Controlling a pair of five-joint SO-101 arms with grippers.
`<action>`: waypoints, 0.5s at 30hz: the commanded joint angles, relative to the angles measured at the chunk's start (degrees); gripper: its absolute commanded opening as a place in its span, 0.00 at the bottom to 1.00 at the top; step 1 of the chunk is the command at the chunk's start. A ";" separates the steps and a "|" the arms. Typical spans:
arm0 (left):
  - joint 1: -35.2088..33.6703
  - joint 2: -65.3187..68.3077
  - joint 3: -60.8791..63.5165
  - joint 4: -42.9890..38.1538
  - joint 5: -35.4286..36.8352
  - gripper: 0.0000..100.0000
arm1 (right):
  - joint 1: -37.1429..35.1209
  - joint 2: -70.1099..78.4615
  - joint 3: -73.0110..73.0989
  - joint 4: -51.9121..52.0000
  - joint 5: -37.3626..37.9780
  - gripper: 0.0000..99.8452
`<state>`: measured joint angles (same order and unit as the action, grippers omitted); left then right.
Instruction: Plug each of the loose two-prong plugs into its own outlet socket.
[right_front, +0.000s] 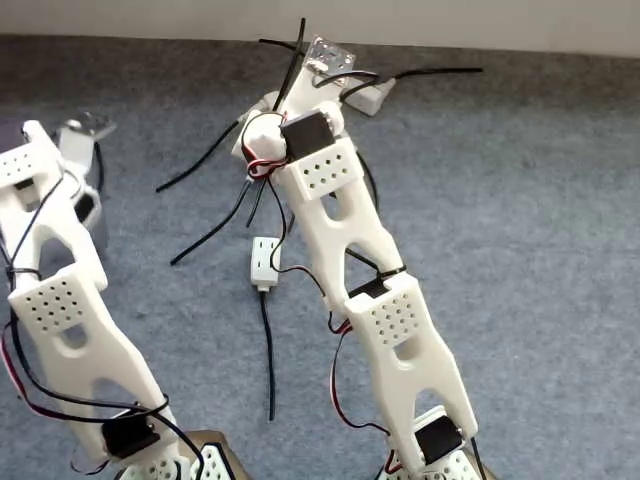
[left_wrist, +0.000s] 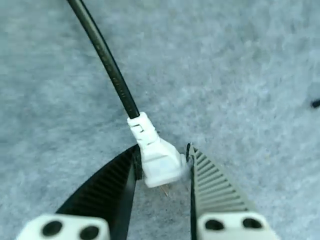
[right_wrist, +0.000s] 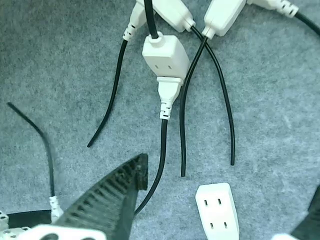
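One white two-prong plug (left_wrist: 157, 162) is pinched in the left gripper (left_wrist: 162, 156), seen at the high view's left, its black cord (left_wrist: 107, 65) running away over the grey carpet (left_wrist: 240, 60). The right gripper (right_wrist: 227, 182), at top centre, is held spread, with nothing between its jaws.

A white outlet block (right_front: 264, 260) is laid flat, empty, its cord trailed toward 6 o'clock. A second outlet (right_wrist: 165, 55) is filled by a white plug (right_wrist: 169, 92). A loose two-prong plug (left_wrist: 157, 160) is clamped in the left gripper (left_wrist: 163, 150).
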<state>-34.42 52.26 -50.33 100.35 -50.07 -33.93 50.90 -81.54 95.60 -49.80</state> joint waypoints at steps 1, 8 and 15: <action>-2.24 -3.65 8.04 0.53 -11.08 0.02 | -0.66 -1.10 -2.42 -0.04 0.00 0.47; -3.74 -4.09 9.19 0.53 -11.87 0.18 | -0.66 -1.10 -2.42 -0.13 0.00 0.47; -3.74 -4.09 8.04 -0.44 -8.00 0.19 | -0.66 -1.10 -2.42 -0.13 0.00 0.47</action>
<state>-37.32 51.12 -41.27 100.35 -61.41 -33.93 50.90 -81.54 95.60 -49.80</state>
